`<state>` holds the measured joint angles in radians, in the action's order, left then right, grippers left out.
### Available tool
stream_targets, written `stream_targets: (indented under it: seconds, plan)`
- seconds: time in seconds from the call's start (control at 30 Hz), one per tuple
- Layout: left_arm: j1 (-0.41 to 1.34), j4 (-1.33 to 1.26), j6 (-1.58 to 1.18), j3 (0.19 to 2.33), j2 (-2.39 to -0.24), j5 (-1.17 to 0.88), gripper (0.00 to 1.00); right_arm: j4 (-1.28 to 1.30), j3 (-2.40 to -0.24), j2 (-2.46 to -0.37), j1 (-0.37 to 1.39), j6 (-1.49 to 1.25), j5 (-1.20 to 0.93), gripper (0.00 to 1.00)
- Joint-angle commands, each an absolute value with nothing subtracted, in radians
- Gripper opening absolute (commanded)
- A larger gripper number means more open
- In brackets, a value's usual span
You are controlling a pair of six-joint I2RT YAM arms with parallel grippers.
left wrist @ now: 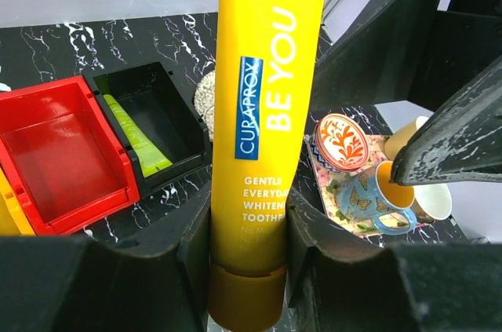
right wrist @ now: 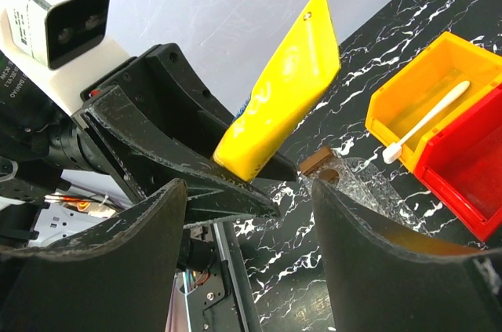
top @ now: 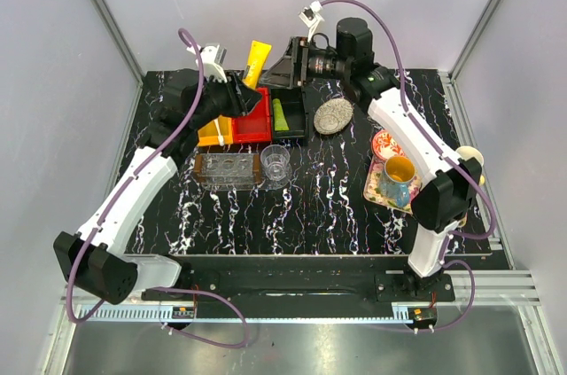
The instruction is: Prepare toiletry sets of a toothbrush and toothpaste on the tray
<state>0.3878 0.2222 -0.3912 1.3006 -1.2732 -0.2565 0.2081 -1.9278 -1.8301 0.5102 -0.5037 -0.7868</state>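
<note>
My left gripper (left wrist: 249,230) is shut on the cap end of the yellow toothpaste (left wrist: 267,96), holding it upright above the bins (top: 257,63). Facing it from the right at the table's back, my right gripper (right wrist: 249,222) is open; the tube's flat end (right wrist: 286,96) stands just beyond its jaws and touches neither finger. The green toothpaste (top: 279,114) lies in the black bin (left wrist: 169,124). The white toothbrush (right wrist: 427,120) lies in the yellow bin (top: 215,133). The floral tray (top: 379,191) at the right carries a blue mug (left wrist: 376,195), an orange-patterned dish (left wrist: 341,142) and another cup.
An empty red bin (left wrist: 55,151) sits between the yellow and black ones. In front of the bins are a clear holder (top: 228,168) and a clear cup (top: 275,162). A grey round pad (top: 334,115) lies right of the black bin. Metal frame posts border the table.
</note>
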Motion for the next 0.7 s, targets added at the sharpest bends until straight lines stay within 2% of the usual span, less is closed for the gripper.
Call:
stream_targets:
  seconds: [0.0,0.47,0.57,0.67]
  plan:
    - [0.397,0.132,-0.413,1.302,-1.266,-0.261,0.00,0.190,-2.003,-1.842,0.532,-0.480,-0.770,0.70]
    - [0.403,0.127,-0.408,1.307,-1.266,-0.261,0.00,0.215,-2.056,-1.888,0.560,-0.456,-0.758,0.65]
    - [0.405,0.124,-0.413,1.307,-1.266,-0.264,0.00,0.222,-2.066,-1.899,0.569,-0.451,-0.758,0.61]
    - [0.405,0.121,-0.414,1.304,-1.264,-0.265,0.00,0.229,-2.079,-1.907,0.577,-0.443,-0.756,0.53]
